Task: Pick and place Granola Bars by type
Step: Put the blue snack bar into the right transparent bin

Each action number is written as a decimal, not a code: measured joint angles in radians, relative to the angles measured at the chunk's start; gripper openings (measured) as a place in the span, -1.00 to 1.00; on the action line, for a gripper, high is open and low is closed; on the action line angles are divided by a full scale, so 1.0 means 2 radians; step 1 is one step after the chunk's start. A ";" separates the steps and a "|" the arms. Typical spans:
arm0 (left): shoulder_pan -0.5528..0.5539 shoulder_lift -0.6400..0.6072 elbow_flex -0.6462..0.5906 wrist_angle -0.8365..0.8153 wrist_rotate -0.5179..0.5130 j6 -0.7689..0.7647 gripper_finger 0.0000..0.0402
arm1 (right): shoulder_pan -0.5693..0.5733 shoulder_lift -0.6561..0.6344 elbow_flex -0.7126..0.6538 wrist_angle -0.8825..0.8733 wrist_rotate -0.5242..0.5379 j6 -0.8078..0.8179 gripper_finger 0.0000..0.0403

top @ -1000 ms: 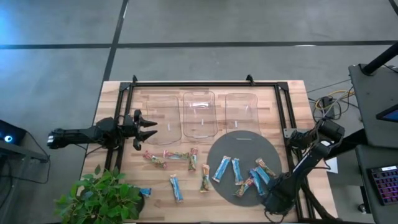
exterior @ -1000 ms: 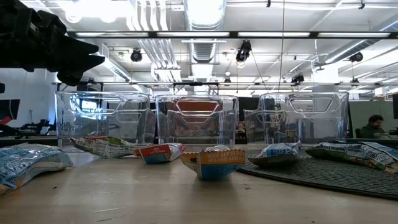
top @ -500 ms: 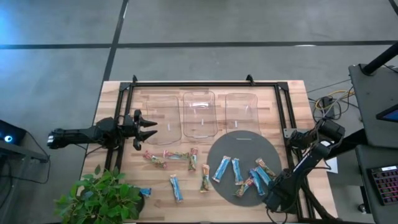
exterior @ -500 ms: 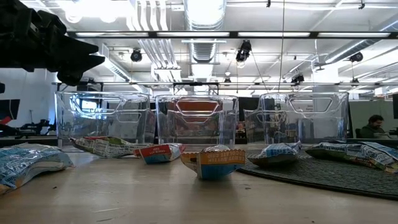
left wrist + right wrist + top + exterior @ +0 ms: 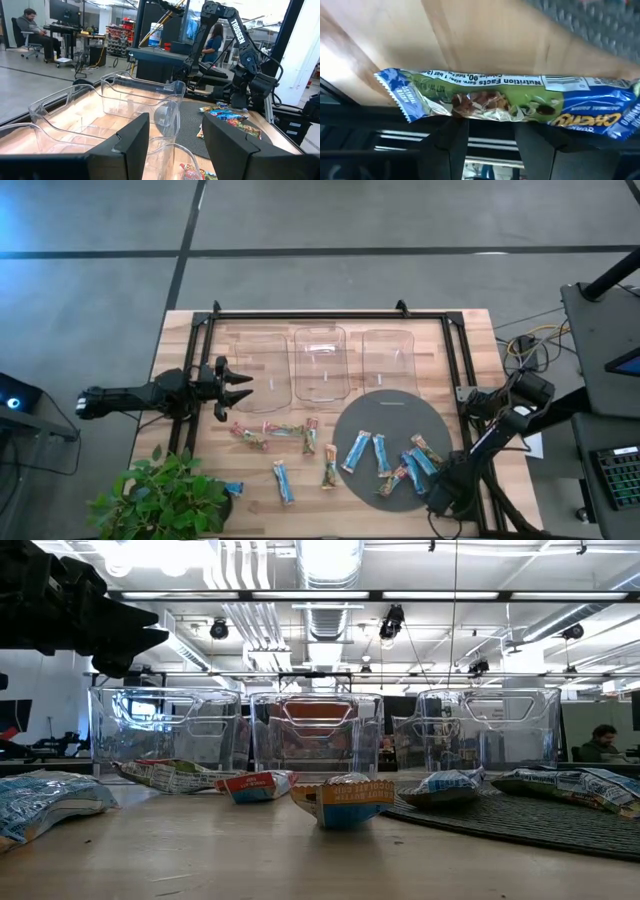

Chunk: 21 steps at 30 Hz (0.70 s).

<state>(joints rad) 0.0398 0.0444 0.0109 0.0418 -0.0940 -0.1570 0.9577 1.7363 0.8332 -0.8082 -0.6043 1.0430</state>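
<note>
Several granola bars lie flat on the wood and on the round grey mat. Tan red-green ones lie left of the mat, light-blue ones nearer the near edge, and blue ones on the mat. My left gripper hovers open by the left bin. My right gripper is part shut, low at the mat's near right rim. Its fingertips stand at the long edge of a blue-and-green bar that lies across them on the wood. My right gripper has both fingertips at the long edge of the blue-and-green bar, which runs crosswise to the fingers and lies flat on the wood beside the mat. I cannot tell whether the fingertips touch the wrapper.
Three clear bins stand in a row at the far side, inside a black frame. A potted plant covers the near left corner. In the low view, bars lie in front of the bins.
</note>
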 joint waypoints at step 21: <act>0.000 0.000 0.000 -0.003 0.001 0.000 -0.17 | -0.009 -0.080 0.109 -0.134 0.269 0.057 -0.21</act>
<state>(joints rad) 0.0396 0.0444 0.0109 0.0353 -0.0930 -0.1570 0.9397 1.5753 1.0520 -1.0754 -0.0672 1.1563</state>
